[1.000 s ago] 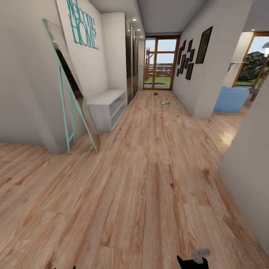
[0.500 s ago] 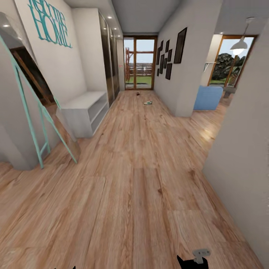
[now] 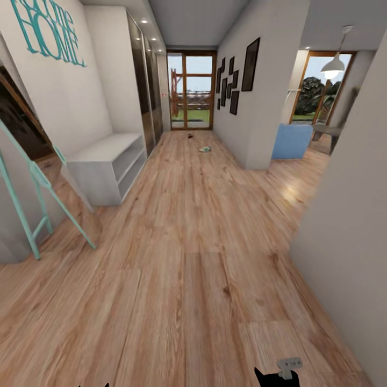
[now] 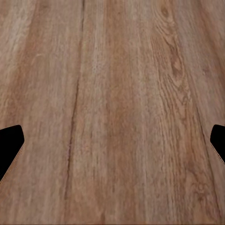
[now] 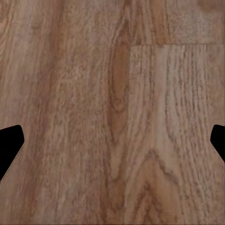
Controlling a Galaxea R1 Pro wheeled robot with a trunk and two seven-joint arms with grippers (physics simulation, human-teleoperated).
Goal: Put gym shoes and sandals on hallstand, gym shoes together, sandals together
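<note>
Corridor, robot in transit. Change over the last second: the whole head view has shifted, so the camera has advanced; the bench (image 3: 105,166) and leaning mirror (image 3: 32,188) sit nearer and further to the side than before, and the far door (image 3: 191,91) looms larger. Judged meaning: approach under way, no shoe yet collected. 1 gym shoe (image 3: 205,149) lies on the floor (image 3: 204,258) well beyond the bench, toward the door; a small dark item (image 3: 189,136), possibly a sandal, lies past it, too small to tell. The bench is the plain 2-shelf kind. Left gripper (image 4: 112,145): fingers spread wide, nothing between them, bare planks below. Right gripper (image 5: 112,145): likewise spread wide, empty, touching nothing.
</note>
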